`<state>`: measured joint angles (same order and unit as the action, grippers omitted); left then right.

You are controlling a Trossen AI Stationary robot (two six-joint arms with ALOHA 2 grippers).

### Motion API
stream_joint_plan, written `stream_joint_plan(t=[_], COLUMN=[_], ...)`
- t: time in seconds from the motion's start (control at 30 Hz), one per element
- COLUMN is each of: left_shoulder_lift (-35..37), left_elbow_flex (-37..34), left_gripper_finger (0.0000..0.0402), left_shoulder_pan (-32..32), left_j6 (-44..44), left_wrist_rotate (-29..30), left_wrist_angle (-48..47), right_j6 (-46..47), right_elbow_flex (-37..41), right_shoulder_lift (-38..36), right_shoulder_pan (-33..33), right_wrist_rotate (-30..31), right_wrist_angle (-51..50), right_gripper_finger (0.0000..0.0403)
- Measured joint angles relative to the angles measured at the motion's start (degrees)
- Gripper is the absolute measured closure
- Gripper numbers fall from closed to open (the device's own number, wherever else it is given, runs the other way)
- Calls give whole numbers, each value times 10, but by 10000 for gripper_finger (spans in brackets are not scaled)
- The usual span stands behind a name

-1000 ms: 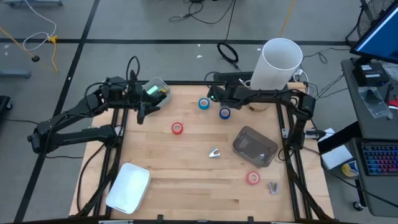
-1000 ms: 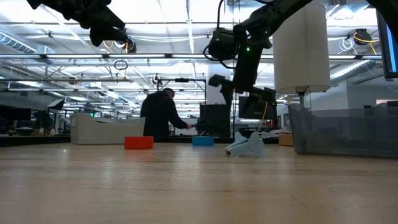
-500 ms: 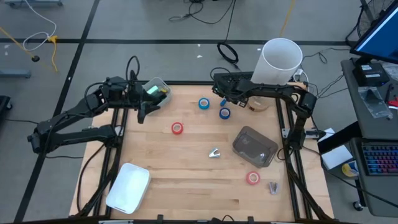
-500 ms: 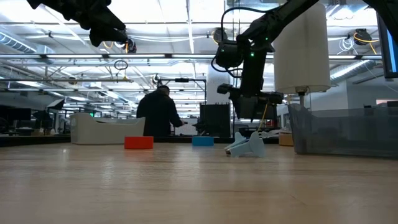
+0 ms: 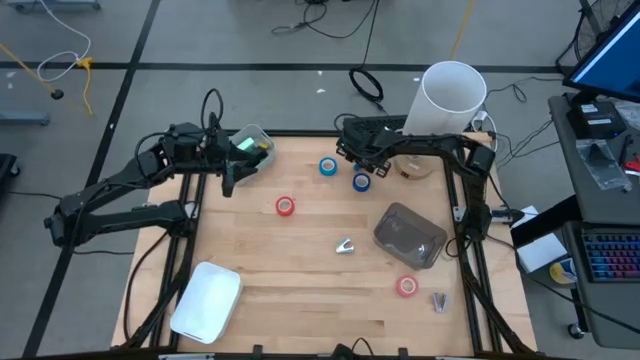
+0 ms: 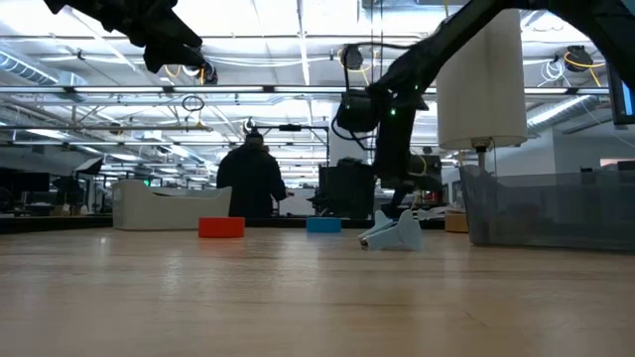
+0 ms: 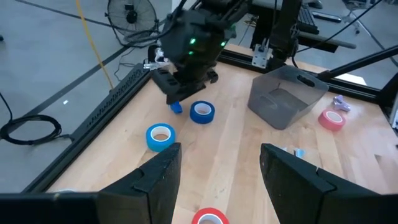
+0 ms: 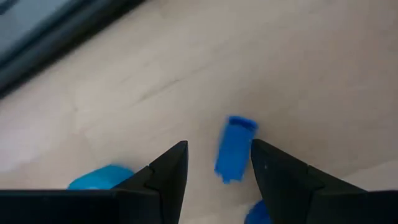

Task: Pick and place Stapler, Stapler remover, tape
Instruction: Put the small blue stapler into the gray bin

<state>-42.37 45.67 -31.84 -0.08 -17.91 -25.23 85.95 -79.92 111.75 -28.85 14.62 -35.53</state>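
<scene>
A small blue block is the item nearest the working tool: the right gripper (image 5: 366, 160) hangs low over the far edge of the table (image 5: 300, 270), jaws parted and empty, framing the block (image 8: 234, 149) on the wood in the right wrist view. The block's identity cannot be told; it may be the stapler or the remover. Judged step: approach for a pick. The next move calls for a straight descent until the fingers bracket the block, then closure, without nudging the blue tape roll (image 5: 361, 181) at about 6 o'clock of the gripper. A second blue roll (image 5: 327, 166) lies at 9 o'clock. Farther out, one red roll (image 5: 286, 206) sits mid-table and another (image 5: 406, 286) toward the near right. Count: two blue rolls, two red rolls, one clear bin (image 5: 409, 236), one white tray (image 5: 206, 300). The left gripper (image 5: 229, 182) waits at the far left, open and empty.
</scene>
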Motion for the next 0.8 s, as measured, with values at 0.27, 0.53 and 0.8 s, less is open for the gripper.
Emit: stream_joint_plan(t=[0.27,0.53,0.8], left_shoulder_lift=[0,0,-1], left_elbow_flex=[0,0,0], left_gripper_finger=[186,186,186], left_shoulder_pan=[0,0,0], left_j6=[-1,0,1], left_wrist_rotate=[0,0,1], left_wrist_angle=[-1,6,14], right_j6=[-3,-9,-1], right_elbow_flex=[0,0,-2], right_shoulder_lift=[8,20,39], right_shoulder_pan=[-18,-15,-14], right_wrist_rotate=[-13,-28,-57], right_wrist_angle=[4,5,13], right_gripper_finger=[234,234,234])
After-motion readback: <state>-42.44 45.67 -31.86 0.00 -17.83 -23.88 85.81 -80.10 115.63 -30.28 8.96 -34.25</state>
